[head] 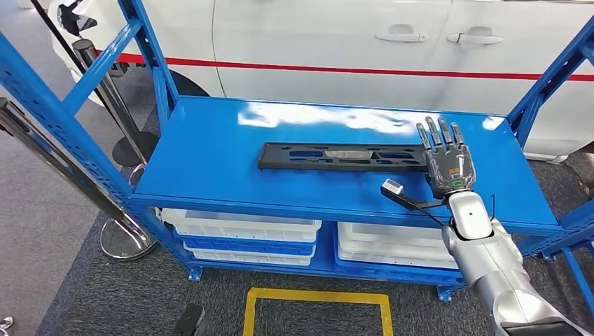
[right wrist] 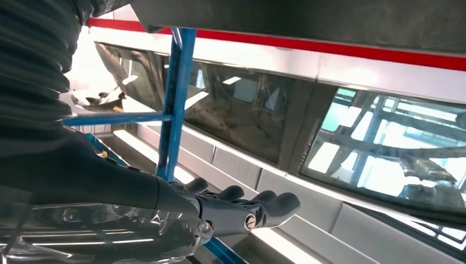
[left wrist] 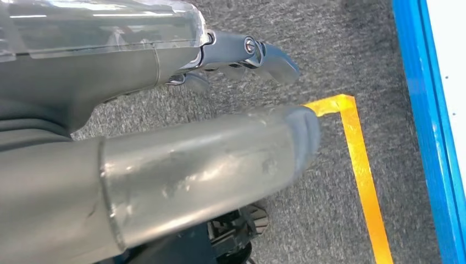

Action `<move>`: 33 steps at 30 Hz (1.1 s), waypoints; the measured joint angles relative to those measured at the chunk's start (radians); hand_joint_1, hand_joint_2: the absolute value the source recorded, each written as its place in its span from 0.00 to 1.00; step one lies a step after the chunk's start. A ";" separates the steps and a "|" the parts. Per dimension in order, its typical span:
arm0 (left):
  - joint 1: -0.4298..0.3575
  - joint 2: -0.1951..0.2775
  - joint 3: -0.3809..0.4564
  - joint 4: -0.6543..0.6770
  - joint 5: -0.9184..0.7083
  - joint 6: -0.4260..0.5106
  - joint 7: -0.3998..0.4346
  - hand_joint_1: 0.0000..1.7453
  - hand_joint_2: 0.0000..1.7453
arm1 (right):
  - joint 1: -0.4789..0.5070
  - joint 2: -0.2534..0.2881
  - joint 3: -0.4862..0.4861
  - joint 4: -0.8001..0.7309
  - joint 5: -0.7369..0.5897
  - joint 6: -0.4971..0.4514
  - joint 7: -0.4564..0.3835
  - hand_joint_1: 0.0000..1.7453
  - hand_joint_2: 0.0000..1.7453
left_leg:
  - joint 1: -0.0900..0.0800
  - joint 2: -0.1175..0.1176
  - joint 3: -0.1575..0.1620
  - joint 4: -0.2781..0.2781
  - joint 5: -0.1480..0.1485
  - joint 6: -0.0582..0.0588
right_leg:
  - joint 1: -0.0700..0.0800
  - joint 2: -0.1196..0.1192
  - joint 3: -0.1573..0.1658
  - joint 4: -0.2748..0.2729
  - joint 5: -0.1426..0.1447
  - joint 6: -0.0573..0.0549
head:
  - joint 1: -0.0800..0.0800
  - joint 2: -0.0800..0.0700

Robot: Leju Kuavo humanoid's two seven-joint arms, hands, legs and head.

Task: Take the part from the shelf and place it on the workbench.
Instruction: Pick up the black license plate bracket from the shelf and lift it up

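A long flat black part (head: pixel 336 156) with several cut-outs lies lengthwise on the blue shelf top (head: pixel 210 161). My right hand (head: pixel 445 164) hovers at the part's right end, back upward, fingers stretched out and apart, thumb mostly hidden beneath the hand. It holds nothing, and I cannot tell whether it touches the part. In the right wrist view the dark fingers (right wrist: pixel 242 212) reach toward the car's side. My left hand (left wrist: pixel 165 159) hangs over the grey carpet with nothing in it, thumb (left wrist: pixel 275 143) apart from the fingers (left wrist: pixel 264 55).
A white car (head: pixel 315 35) with a red stripe stands right behind the shelf. Blue uprights (head: pixel 150 56) frame both ends. White bins (head: pixel 242 231) fill the lower level. Yellow floor tape (head: pixel 315 297) marks a square in front. A metal stanchion (head: pixel 126 238) stands at the left.
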 joint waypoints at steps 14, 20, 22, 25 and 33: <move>-0.016 -0.008 -0.006 0.000 0.039 0.012 -0.001 0.00 0.00 | 0.022 -0.002 0.092 0.005 0.000 -0.001 0.051 0.00 1.00 | 0.002 -0.003 0.005 -0.015 0.009 -0.002 | -0.002 0.004 0.000 -0.009 0.005 0.011 | 0.000 0.000; -0.018 -0.008 -0.008 0.000 0.043 0.013 -0.001 0.00 0.00 | 0.017 -0.001 0.152 0.027 0.000 -0.002 0.057 0.00 1.00 | 0.005 0.000 -0.068 0.152 -0.089 -0.028 | -0.010 -0.003 0.006 -0.020 0.012 -0.026 | 0.000 0.000; -0.017 -0.008 -0.008 0.000 0.043 0.014 -0.001 0.00 0.00 | 0.017 0.000 0.165 0.034 0.000 -0.002 0.058 0.00 1.00 | 0.006 0.000 -0.122 0.262 -0.124 -0.031 | -0.007 -0.004 0.005 -0.018 0.011 -0.028 | 0.000 0.000; -0.017 -0.008 -0.008 0.000 0.043 0.017 -0.001 0.00 0.00 | 0.015 0.004 0.177 0.041 0.000 -0.002 0.061 0.00 1.00 | 0.006 0.001 -0.083 0.174 -0.053 -0.026 | -0.006 -0.004 0.005 -0.010 0.006 -0.026 | 0.000 0.000; -0.025 -0.007 -0.008 0.000 0.045 0.024 -0.002 0.00 0.00 | -0.010 0.012 0.188 0.054 0.000 -0.002 0.056 0.00 1.00 | 0.004 -0.002 0.003 -0.011 0.009 0.012 | -0.005 -0.003 -0.014 0.033 -0.025 0.015 | 0.000 0.000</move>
